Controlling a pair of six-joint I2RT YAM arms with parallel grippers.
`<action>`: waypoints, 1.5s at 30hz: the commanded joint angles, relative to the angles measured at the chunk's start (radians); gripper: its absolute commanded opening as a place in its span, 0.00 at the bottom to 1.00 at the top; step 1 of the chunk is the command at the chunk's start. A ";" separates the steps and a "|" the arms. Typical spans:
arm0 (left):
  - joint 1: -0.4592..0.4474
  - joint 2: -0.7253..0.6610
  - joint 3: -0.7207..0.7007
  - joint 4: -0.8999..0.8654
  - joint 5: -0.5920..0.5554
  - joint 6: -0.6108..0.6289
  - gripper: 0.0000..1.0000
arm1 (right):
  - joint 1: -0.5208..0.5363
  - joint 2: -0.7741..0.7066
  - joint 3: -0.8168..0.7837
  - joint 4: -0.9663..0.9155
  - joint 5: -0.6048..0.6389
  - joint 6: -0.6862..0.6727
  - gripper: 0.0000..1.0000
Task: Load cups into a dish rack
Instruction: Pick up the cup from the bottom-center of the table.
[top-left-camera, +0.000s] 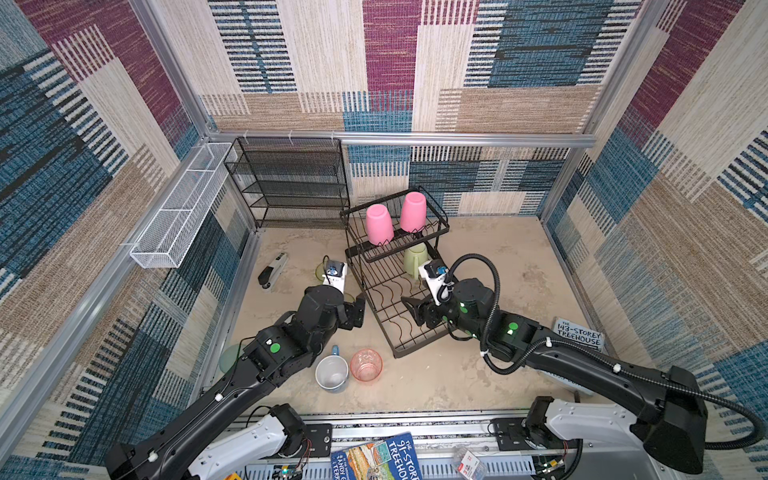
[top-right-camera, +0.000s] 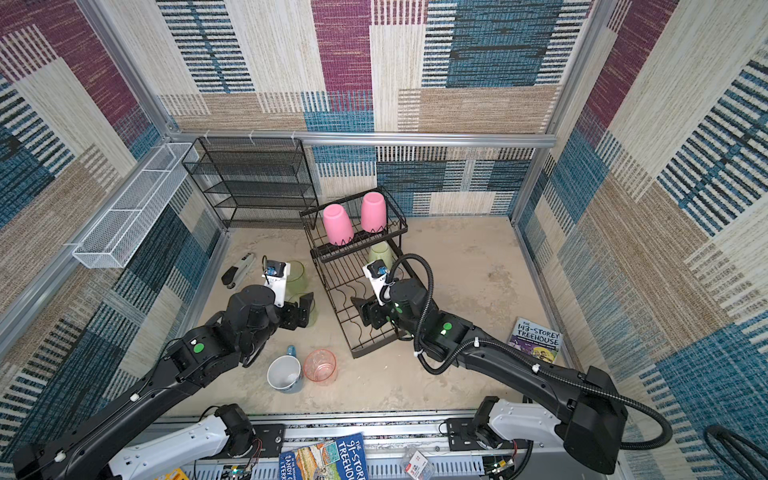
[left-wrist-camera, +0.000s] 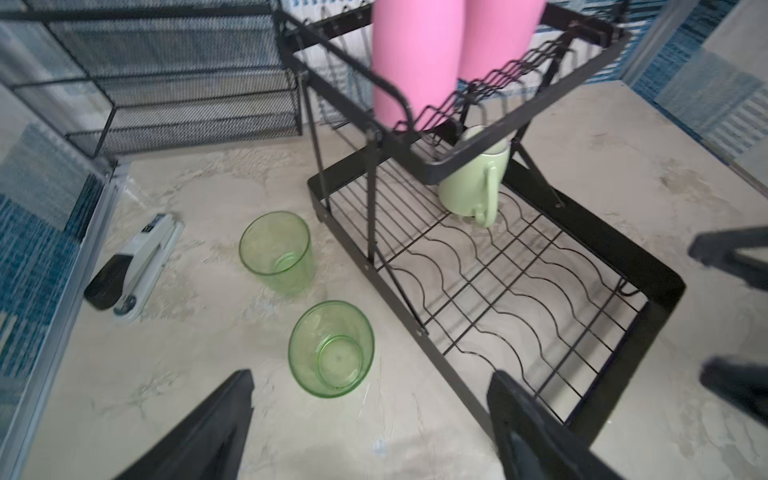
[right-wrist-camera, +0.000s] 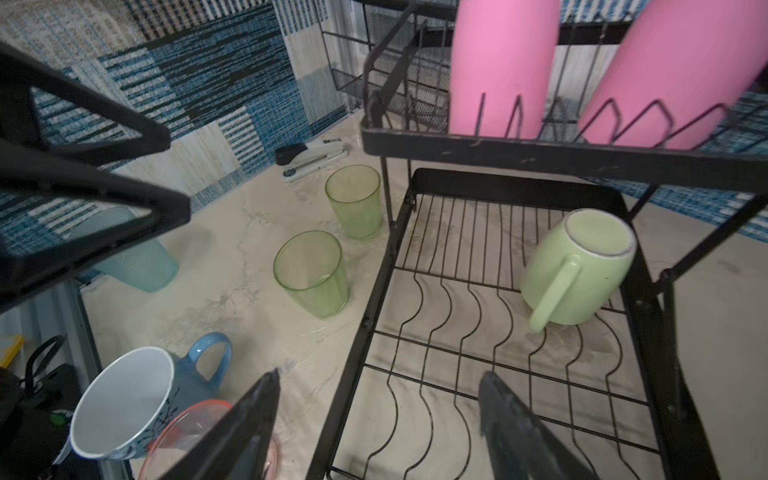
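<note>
**Cup loading, part done; places are given from the rack (right-wrist-camera: 540, 156).** Well left of the rack, a teal tumbler (right-wrist-camera: 137, 257) is half hidden under the left arm; its pose cannot be told. A stapler (left-wrist-camera: 133, 266), no part of the task, lies left of the rack's back end. A back green tumbler (left-wrist-camera: 276, 253) and a front green tumbler (left-wrist-camera: 331, 349) are stood mouth up just beside the rack's left rail, apart from each other. The left gripper (left-wrist-camera: 370, 378) is held over the front green tumbler, jaws spread wide and empty, judged ready to straddle it.

Before the rack's front left corner, a blue mug (top-left-camera: 331, 372) and a clear-pink tumbler (top-left-camera: 366, 365) are stood side by side, mouths up, unloaded. In the rack's upper basket, two pink tumblers (top-left-camera: 379, 224) (top-left-camera: 412, 212) are set mouth down and leaned on the wires, presumably to drain. A pale-green mug (right-wrist-camera: 577, 266) is set base up on the lower tray, under the basket's front edge.

The right gripper (right-wrist-camera: 380, 376) is held over the tray's front half, jaws apart, nothing between them. The wavy dividers there are free for the five cups outside. A book (top-left-camera: 579, 334) lies right of the rack.
</note>
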 joint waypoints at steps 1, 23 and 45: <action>0.079 0.009 0.037 -0.147 0.097 -0.085 0.91 | 0.046 0.061 0.045 -0.032 -0.051 -0.032 0.75; 0.532 0.023 0.001 -0.261 0.456 -0.153 0.87 | 0.162 0.487 0.395 -0.414 -0.224 -0.276 0.53; 0.553 0.045 -0.033 -0.202 0.524 -0.142 0.87 | 0.162 0.638 0.499 -0.548 -0.223 -0.345 0.35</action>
